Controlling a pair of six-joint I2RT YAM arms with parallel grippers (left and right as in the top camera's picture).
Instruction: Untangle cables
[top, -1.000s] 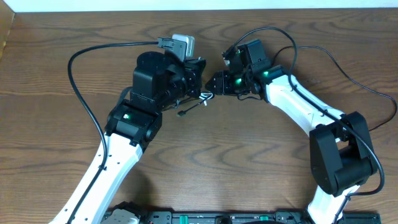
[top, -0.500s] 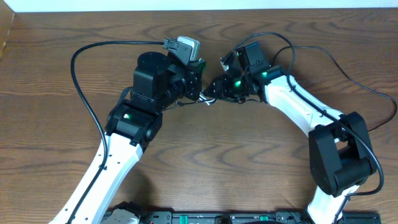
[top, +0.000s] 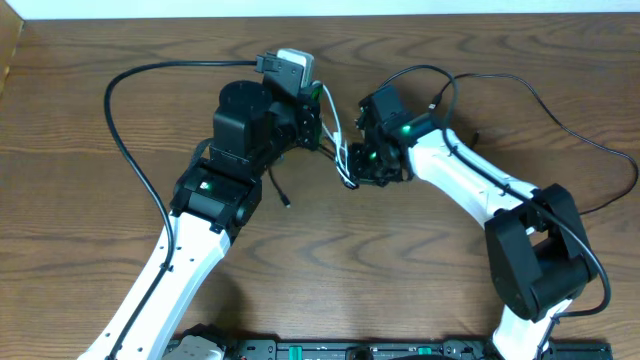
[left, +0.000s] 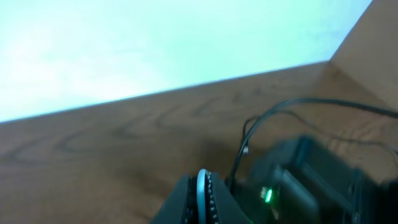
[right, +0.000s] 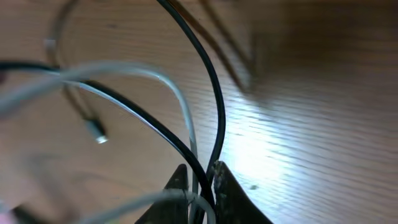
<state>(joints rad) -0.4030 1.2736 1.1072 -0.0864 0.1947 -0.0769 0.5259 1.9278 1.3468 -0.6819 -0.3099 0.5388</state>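
Observation:
The cables hang between my two grippers at the middle of the table. The white cable (top: 333, 128) runs from my left gripper (top: 318, 112) in a curve down to my right gripper (top: 351, 170). The black cable's loose plug end (top: 288, 203) dangles over the wood below the left gripper. In the left wrist view my left gripper (left: 203, 190) is shut on the white cable (left: 201, 196), with a dark speckled strand beside it. In the right wrist view my right gripper (right: 201, 180) is shut on both the black cable (right: 215, 99) and the white cable (right: 184, 109). A small plug (right: 96, 132) hangs beyond.
The left arm's thick black wire (top: 125, 150) loops wide at the left. The right arm's wire (top: 560, 130) trails off to the right. A pale wall borders the table's far edge (top: 450, 8). The right arm's body (left: 311, 180) looms close in the left wrist view.
My right gripper has swung toward the front and closed on the cables. The white cable now stretches between both grippers, and the black plug end has shifted left and nearer.

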